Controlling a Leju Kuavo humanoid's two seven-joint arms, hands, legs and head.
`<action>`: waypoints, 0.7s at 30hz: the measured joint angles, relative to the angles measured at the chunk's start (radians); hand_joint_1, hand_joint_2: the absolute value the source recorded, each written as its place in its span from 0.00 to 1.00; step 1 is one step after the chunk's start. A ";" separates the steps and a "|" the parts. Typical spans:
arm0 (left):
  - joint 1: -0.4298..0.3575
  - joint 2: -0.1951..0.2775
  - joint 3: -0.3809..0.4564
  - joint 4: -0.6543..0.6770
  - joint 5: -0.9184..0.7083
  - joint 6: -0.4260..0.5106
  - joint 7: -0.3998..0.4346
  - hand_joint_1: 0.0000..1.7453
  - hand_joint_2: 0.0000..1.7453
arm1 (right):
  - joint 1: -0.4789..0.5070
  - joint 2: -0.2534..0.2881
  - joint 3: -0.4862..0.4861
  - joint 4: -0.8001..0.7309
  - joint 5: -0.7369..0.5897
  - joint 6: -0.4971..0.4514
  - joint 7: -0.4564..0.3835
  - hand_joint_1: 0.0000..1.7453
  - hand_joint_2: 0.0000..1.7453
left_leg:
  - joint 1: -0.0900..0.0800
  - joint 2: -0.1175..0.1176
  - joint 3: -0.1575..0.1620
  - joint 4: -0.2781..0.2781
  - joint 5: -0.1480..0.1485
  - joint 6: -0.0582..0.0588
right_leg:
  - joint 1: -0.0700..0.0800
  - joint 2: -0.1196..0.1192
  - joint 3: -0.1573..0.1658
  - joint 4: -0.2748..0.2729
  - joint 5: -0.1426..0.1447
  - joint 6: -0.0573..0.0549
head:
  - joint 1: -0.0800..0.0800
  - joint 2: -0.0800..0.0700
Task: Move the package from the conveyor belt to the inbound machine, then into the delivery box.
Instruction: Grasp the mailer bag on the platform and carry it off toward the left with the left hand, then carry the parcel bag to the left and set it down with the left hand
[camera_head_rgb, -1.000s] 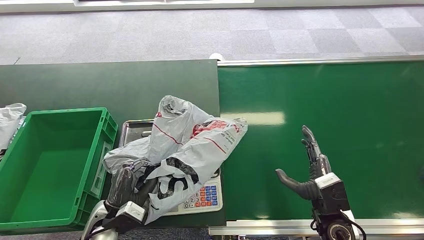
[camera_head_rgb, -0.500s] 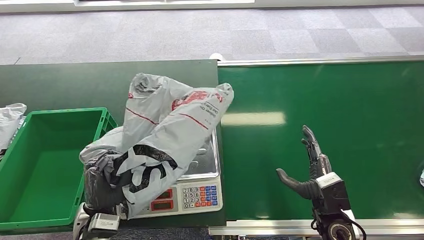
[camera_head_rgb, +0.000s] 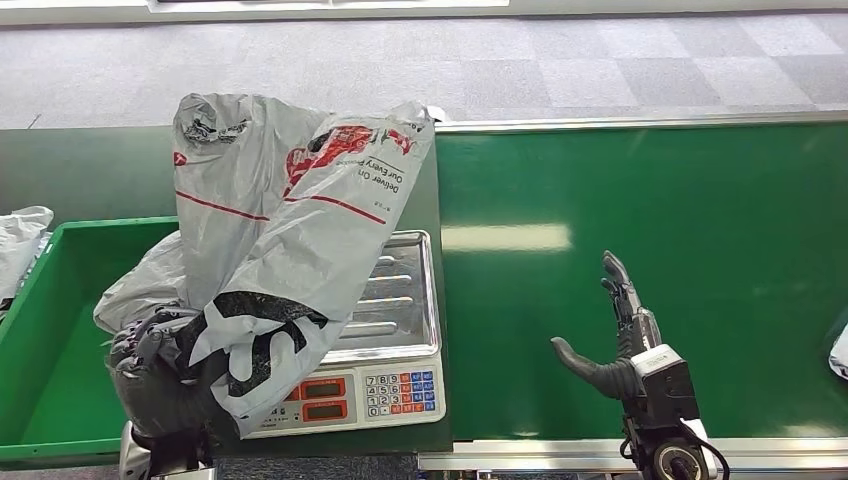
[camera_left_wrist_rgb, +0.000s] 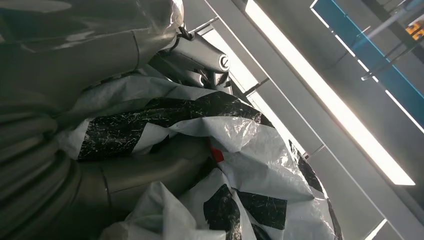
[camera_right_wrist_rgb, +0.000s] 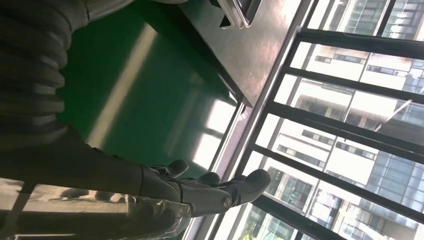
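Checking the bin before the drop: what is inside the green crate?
The visible part of the green crate is bare green floor. Its right side is covered by the grey package held in the left robot hand.

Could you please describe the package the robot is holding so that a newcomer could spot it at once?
Left of the green conveyor belt sits a scale. The left hand grips the package above it: grey plastic, red print, black patches.

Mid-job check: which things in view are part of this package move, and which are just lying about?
Part of the job:
- grey package, held by the left hand
- weighing scale
- green crate
- conveyor belt

Lying about:
- another grey bag beside the crate
- white item at the belt's right edge
- right hand, holding nothing
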 joint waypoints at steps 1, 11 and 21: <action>0.003 0.001 0.001 -0.008 -0.002 0.000 0.000 1.00 1.00 | 0.000 -0.001 0.000 0.000 0.000 -0.001 0.000 0.00 1.00 | 0.000 0.000 0.000 0.000 0.000 0.000 | 0.000 0.000 0.000 0.000 0.000 0.000 | 0.000 0.000; 0.028 -0.018 0.050 -0.078 -0.053 0.001 0.000 1.00 1.00 | 0.009 -0.007 0.003 0.000 -0.003 -0.003 -0.001 0.00 1.00 | 0.000 0.000 0.000 0.000 0.000 0.000 | 0.000 0.000 0.000 0.000 0.000 0.000 | 0.000 0.000; 0.035 -0.034 0.078 -0.096 -0.056 0.001 0.000 1.00 1.00 | 0.010 -0.008 0.009 0.000 -0.005 -0.004 -0.002 0.00 1.00 | 0.000 0.000 0.000 0.000 0.000 0.000 | 0.000 0.000 0.000 0.000 0.000 0.000 | 0.000 0.000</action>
